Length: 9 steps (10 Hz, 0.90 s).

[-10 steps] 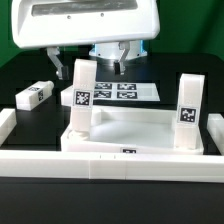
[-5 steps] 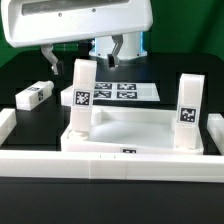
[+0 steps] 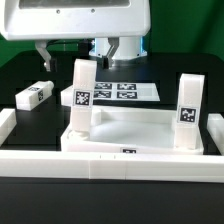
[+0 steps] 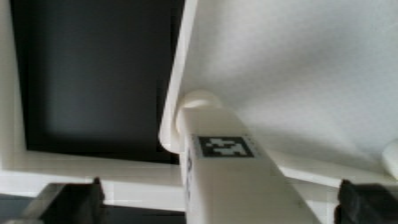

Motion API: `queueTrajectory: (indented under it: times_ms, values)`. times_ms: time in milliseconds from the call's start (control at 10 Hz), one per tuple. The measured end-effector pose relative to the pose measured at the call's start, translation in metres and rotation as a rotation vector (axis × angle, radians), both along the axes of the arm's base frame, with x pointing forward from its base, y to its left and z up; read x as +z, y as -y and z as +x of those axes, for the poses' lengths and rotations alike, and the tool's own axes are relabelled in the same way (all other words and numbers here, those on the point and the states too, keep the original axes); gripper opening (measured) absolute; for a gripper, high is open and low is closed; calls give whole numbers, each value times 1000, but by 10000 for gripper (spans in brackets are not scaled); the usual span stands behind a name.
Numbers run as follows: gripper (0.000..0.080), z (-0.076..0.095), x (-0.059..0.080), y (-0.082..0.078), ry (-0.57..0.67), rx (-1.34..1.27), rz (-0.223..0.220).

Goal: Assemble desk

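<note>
My fingers (image 3: 119, 53) were wide apart, holding nothing. The leg (image 3: 82, 98) stood straight up just under them, in between.

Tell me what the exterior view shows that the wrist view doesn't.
Only the exterior view: a loose leg lying on the table, a second upright leg on the exterior view's right, the marker board and the rail.
Only the wrist view: a close-up of the joint between one leg and the top.
Both: the upright leg on the exterior view's left, with its tag, plus the top and the black table.
</note>
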<state>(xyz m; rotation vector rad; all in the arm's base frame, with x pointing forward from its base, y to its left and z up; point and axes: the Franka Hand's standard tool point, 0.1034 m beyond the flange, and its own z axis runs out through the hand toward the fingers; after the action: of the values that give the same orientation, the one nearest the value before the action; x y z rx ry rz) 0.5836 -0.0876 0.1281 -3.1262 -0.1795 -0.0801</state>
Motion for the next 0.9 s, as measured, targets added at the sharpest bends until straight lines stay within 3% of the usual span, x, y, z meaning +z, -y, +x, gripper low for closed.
queueTrajectory:
  times_ms: [500,900]
  values:
    - [649,1,-1,0,1,14,0]
    - [649,12,0,-7,12,27,-2]
